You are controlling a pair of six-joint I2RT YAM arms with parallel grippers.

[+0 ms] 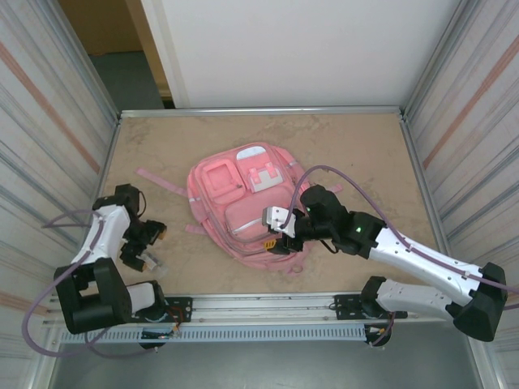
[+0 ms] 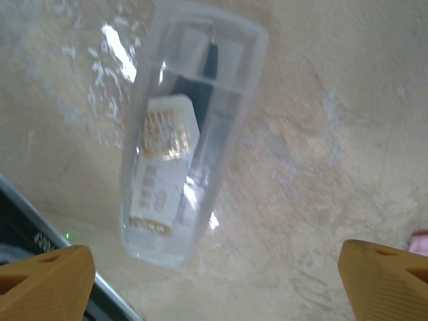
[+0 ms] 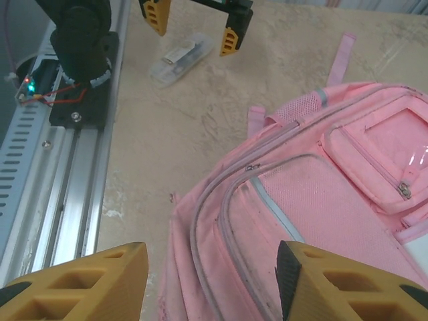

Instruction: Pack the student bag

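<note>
The student bag [image 1: 243, 203], a big pink backpack with paler front pockets, lies flat mid-table. My right gripper [image 1: 276, 235] hangs open over its near edge. In the right wrist view its orange fingers [image 3: 80, 284] stand apart above the bag's zip lines [image 3: 321, 200], gripping nothing. My left gripper [image 1: 150, 247] is open at the near left, just above a clear plastic case [image 1: 152, 264]. In the left wrist view the case [image 2: 177, 134], with a white packet and a dark item inside, lies on the table ahead of the wide-spread gripper [image 2: 214, 287].
The right wrist view also takes in the left gripper [image 3: 194, 30] and the clear case [image 3: 180, 57]. A metal rail [image 1: 259, 306] runs along the near table edge. Ribbed walls close in both sides. A loose pink strap [image 1: 162, 182] lies left of the bag.
</note>
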